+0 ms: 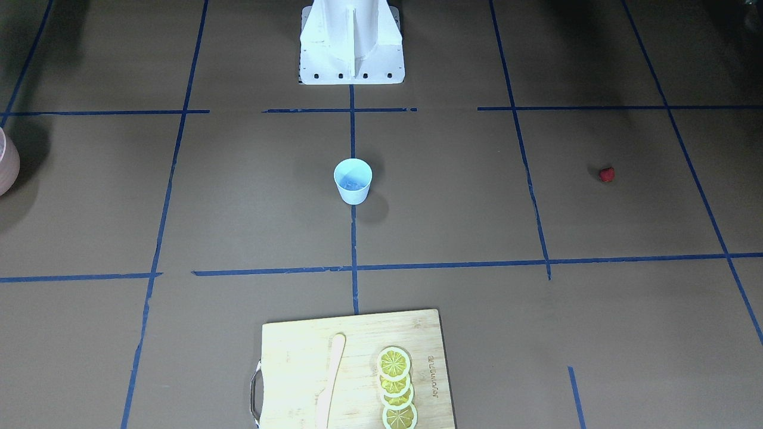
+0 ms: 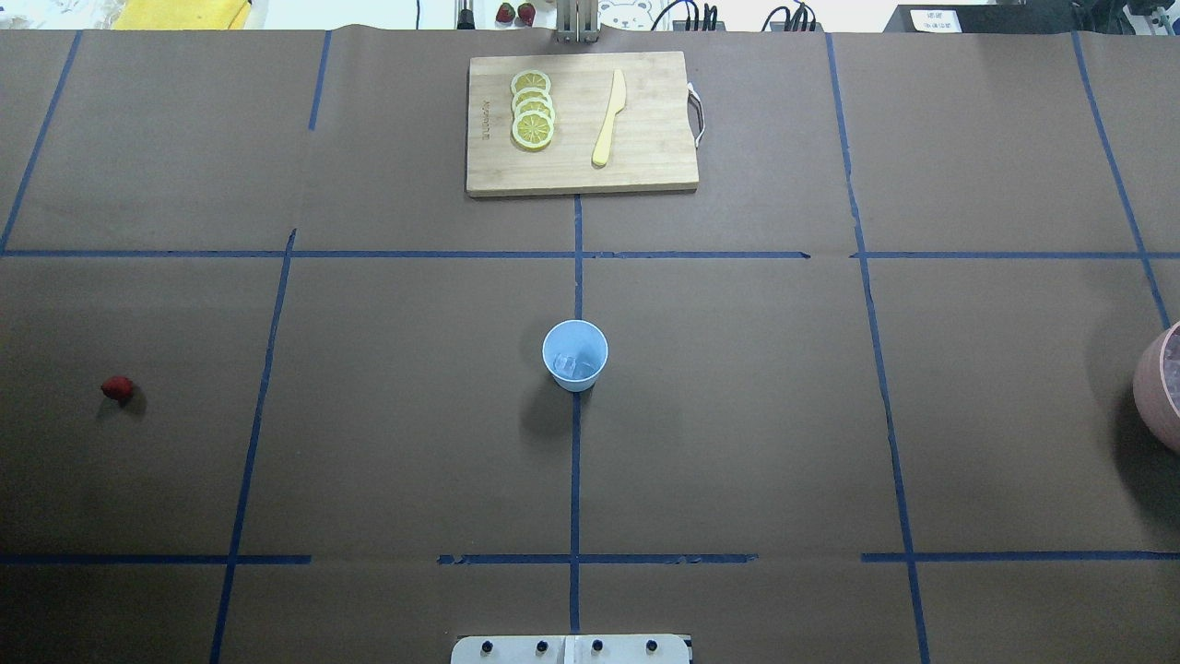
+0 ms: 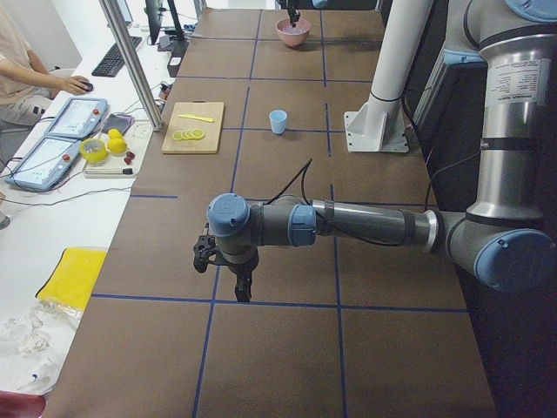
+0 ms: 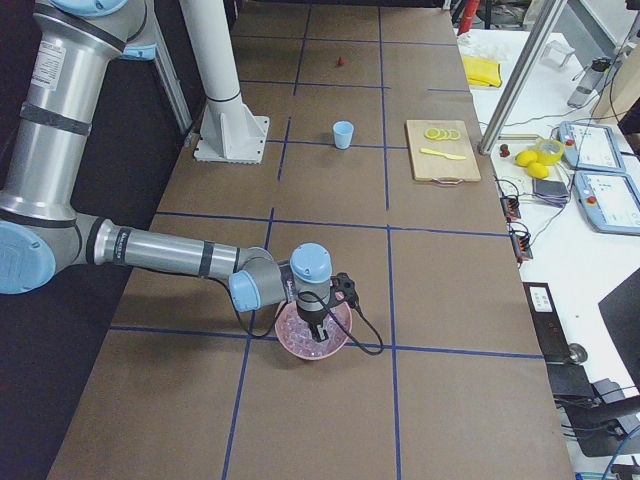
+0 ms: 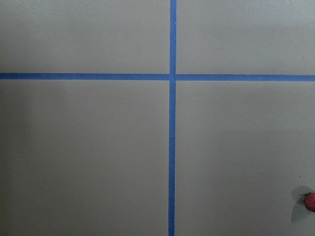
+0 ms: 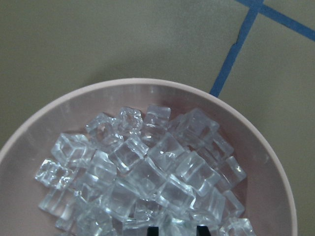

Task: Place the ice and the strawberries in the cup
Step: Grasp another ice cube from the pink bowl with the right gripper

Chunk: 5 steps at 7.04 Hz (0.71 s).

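I log colours: cup (image 2: 574, 355) light blue | strawberry (image 2: 117, 388) red | ice (image 6: 142, 172) clear, glassy | bowl (image 6: 275, 177) pale pink | table (image 2: 369, 415) brown, gridded with blue tape (image 2: 574, 461) | board (image 2: 645, 157) at 12 o'clock pale wood | lemon slices (image 2: 533, 109) yellow, white-rimmed

A long work table (image 2: 737, 415) under a sheet of brown paper fills the room, its top ruled into large rectangles by strips of blue tape (image 2: 575, 480). Even overhead light falls across it, leaving only soft shadows on the paper. Along the table's far edge runs a white desk (image 3: 91, 235), with a bare metal post (image 3: 132, 65) rising at an angle where the two meet. A black keyboard (image 3: 113, 59) and two flat control tablets (image 3: 77, 117) lie on the desk, cables trailing between them, and a folded yellow cloth (image 3: 70, 277) sits near its end.
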Each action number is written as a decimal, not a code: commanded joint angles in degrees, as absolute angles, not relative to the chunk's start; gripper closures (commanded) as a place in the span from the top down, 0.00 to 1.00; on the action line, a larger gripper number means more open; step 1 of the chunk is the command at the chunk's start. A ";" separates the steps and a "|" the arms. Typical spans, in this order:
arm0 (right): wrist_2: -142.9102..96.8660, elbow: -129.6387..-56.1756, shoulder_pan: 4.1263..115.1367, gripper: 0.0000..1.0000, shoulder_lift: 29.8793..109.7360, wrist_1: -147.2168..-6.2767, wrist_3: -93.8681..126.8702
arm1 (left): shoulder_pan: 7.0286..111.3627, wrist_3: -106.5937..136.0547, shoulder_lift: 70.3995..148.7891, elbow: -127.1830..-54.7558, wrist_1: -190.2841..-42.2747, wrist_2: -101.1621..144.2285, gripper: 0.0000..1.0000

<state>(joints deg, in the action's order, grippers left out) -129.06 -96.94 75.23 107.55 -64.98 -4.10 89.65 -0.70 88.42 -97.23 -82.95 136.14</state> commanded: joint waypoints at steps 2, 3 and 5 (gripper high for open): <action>-129.29 -109.36 76.90 0.01 105.92 -78.92 -2.90 | 89.65 -0.70 88.42 -97.21 -82.88 136.14 1.00; -129.29 -114.30 76.90 0.00 101.73 -89.54 0.14 | 89.65 -0.70 88.42 -97.21 -82.88 136.14 1.00; -130.77 -115.58 75.77 0.00 93.82 -92.55 14.94 | 89.65 -0.70 88.42 -97.21 -82.88 136.14 1.00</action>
